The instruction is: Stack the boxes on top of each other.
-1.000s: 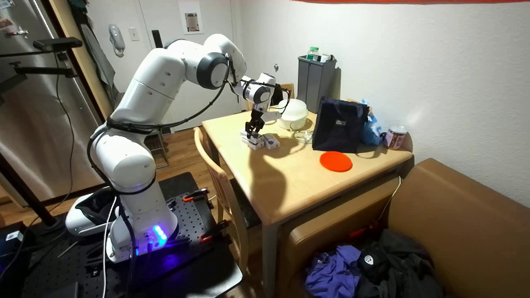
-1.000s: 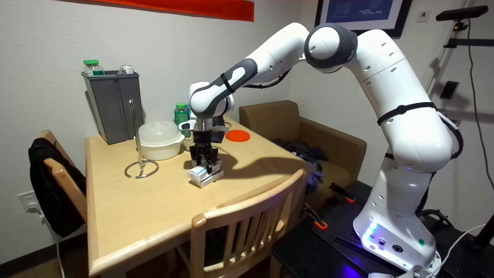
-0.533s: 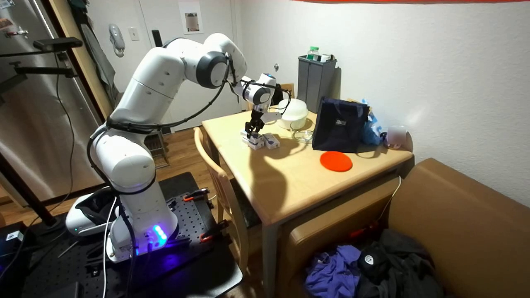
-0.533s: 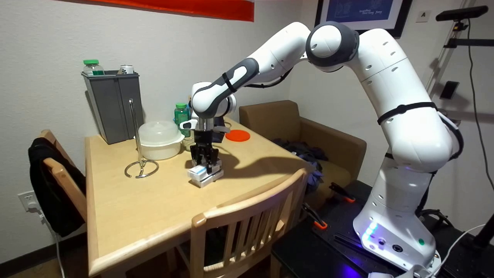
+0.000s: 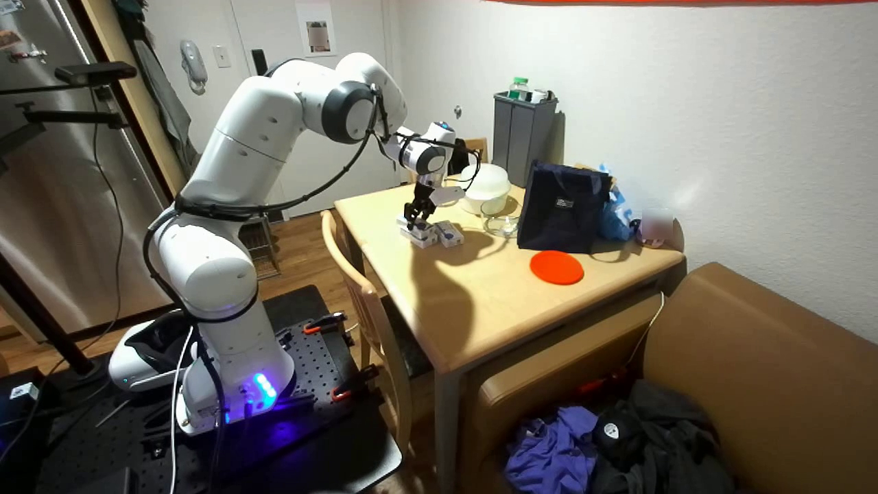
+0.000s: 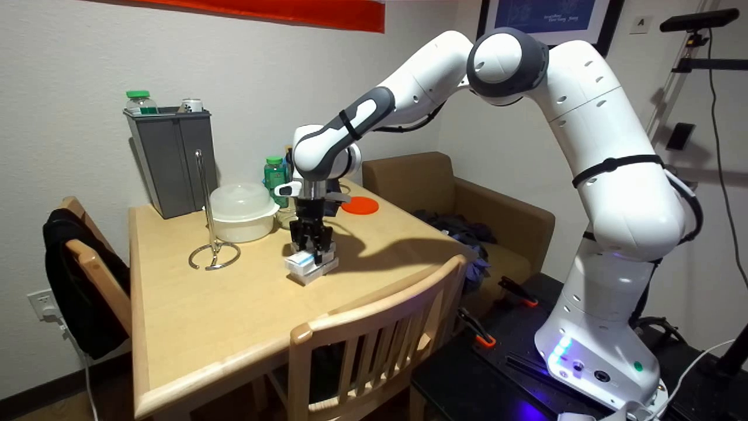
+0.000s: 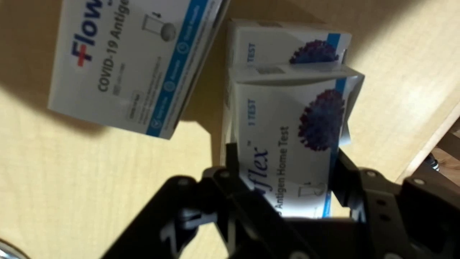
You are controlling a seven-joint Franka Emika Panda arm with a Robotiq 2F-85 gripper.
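Observation:
Three whitish test boxes show in the wrist view. The upper box (image 7: 291, 118), printed with a purple virus ball, lies over a lower box (image 7: 273, 41), slightly askew, so the lower one's far end sticks out. My gripper (image 7: 284, 162) is partly open around the upper box, one dark finger at each long side. A third box (image 7: 125, 61) with a blue stripe lies apart, flat on the table. In an exterior view the gripper (image 6: 311, 248) points down at the upper box (image 6: 301, 261), with the lower box (image 6: 318, 272) beneath. The third box (image 5: 450, 234) stands beside this pair.
A dark bag (image 5: 564, 209) and a red disc (image 5: 556, 267) are on the wooden table (image 5: 494, 302). A white lidded container (image 6: 242, 216) and a metal stand (image 6: 214, 257) are near the boxes. A wooden chair (image 6: 380, 333) stands against the table's edge.
The arm and gripper have shifted slightly, a little toward the robot's base. The fingers stay around the upper box, and the boxes have hardly moved.

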